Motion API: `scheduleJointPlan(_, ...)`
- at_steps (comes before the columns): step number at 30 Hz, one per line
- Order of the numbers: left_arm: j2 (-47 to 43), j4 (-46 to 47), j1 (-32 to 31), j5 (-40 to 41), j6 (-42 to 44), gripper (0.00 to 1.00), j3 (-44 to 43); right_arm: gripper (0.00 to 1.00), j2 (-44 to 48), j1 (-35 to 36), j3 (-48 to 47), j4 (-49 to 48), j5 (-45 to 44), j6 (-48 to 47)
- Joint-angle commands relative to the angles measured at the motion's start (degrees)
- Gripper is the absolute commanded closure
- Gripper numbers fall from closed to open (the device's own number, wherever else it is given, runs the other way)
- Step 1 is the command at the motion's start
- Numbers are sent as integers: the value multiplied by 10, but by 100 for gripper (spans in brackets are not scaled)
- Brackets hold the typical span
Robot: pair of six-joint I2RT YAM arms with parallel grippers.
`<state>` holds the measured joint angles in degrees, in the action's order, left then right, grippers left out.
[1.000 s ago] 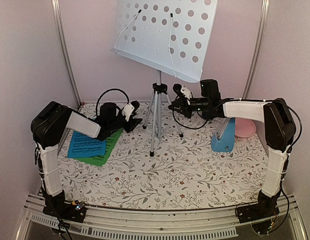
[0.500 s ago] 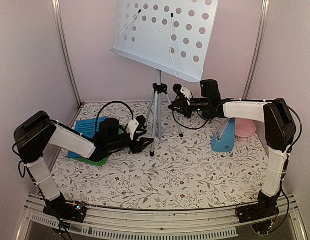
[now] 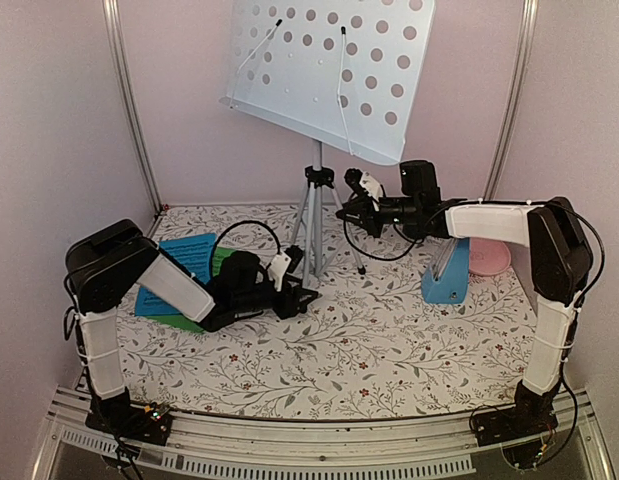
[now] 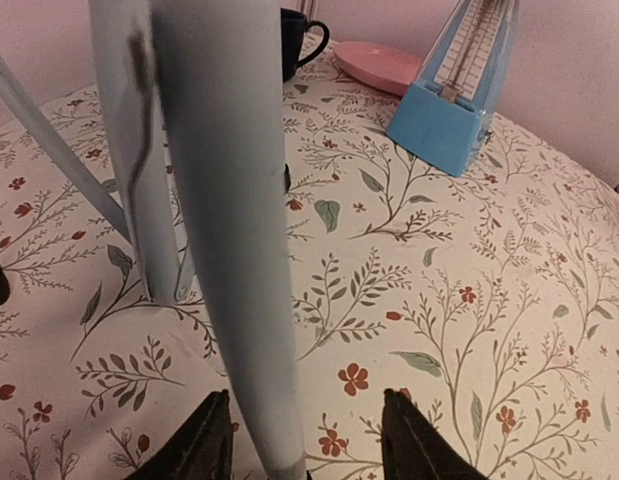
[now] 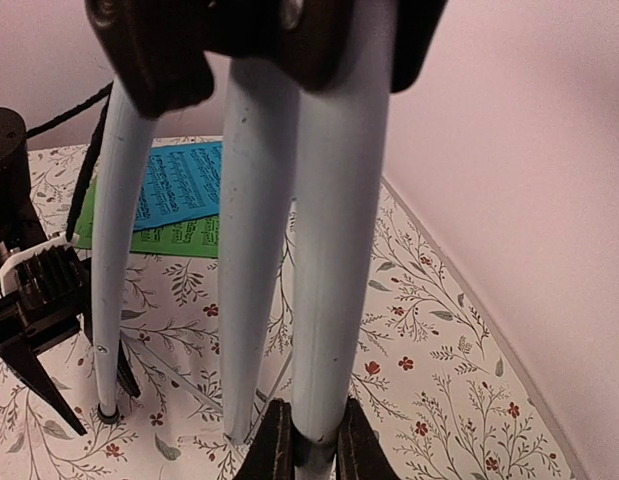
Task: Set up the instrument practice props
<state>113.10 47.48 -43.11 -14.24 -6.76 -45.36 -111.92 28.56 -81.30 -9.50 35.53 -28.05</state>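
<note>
From above, the music stand (image 3: 329,80) is upright at the back middle of the worktop (image 3: 389,350), its wide perforated desk tilted high over a thin tripod. I'd guess it is light and stiff but top-heavy. Its smooth tubes would slip in a loose pinch, so a hold low on a leg or on the centre post looks safest, with the desk left alone. The left tool (image 3: 304,297) lies low by the foot of the front leg, and the right tool (image 3: 346,212) reaches in at the right-hand leg higher up. The blue sheet (image 3: 189,250) lies on the green sheet (image 3: 224,263) at the left. Both look thin and floppy, and I'd take them by a free edge. The metronome (image 3: 447,275) stands at the right beside a pink plate (image 3: 489,255). It looks rigid with sloping sides and is best gripped near its base. The left wrist camera shows what the overhead cannot: the left tool's fingers stand apart on either side of the leg with a gap showing, so nothing is clamped. It also shows a dark mug (image 4: 294,40) behind the legs, which I can't find from above. The right wrist camera shows the right tool's fingers closed narrow on one leg, and, past the other legs, the two sheets and the left tool low by a foot.
</note>
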Motion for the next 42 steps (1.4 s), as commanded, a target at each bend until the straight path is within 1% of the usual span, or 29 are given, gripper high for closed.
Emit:
scheduleJointPlan(1,11,9,-4,-1,-21,55,-17,100,-7,-2,28,45,-61,-41)
scheduleJointPlan(2,5,10,-4,-1,-25,60,-8,100,-6,-2,29,45,-63,-41)
scheduleJointPlan(6,-26,14,-4,1,-39,87,29,100,-1,-2,33,43,-68,-43)
scheduleJointPlan(9,-33,11,-5,-1,-49,100,52,100,2,-2,34,45,-70,-46)
scheduleJointPlan(14,-29,22,-6,-9,-63,100,62,100,10,-2,37,46,-46,-44)
scheduleJointPlan(15,-27,23,-6,-10,-64,100,60,97,14,-2,40,45,-38,-41)
scheduleJointPlan(16,-25,23,-6,-11,-66,100,57,89,17,-2,43,43,-31,-38)
scheduleJointPlan(19,-19,20,-6,-15,-66,100,47,54,32,-2,59,44,-15,-27)
scheduleJointPlan(20,-18,20,-6,-15,-66,100,44,43,38,-2,68,45,-12,-25)
scheduleJointPlan(22,-16,18,-6,-18,-65,100,42,14,51,-2,89,40,-9,-20)
scheduleJointPlan(23,-16,18,-6,-19,-64,100,41,6,57,-2,98,37,-9,-17)
scheduleJointPlan(24,-16,18,-6,-20,-64,100,41,4,60,-2,106,36,-12,-17)
scheduleJointPlan(27,-15,12,-6,-22,-61,100,38,6,55,-2,115,42,-18,-21)
scheduleJointPlan(30,-17,11,-6,-22,-57,100,36,13,38,-3,115,50,-20,-25)
scheduleJointPlan(33,-18,9,-6,-23,-55,100,34,24,10,-4,102,49,-23,-25)
scheduleJointPlan(39,-25,5,-6,-24,-56,100,36,34,-32,-7,69,51,-25,-17)
scheduleJointPlan(42,-30,5,-7,-23,-62,100,37,43,-39,-7,67,43,-25,-9)
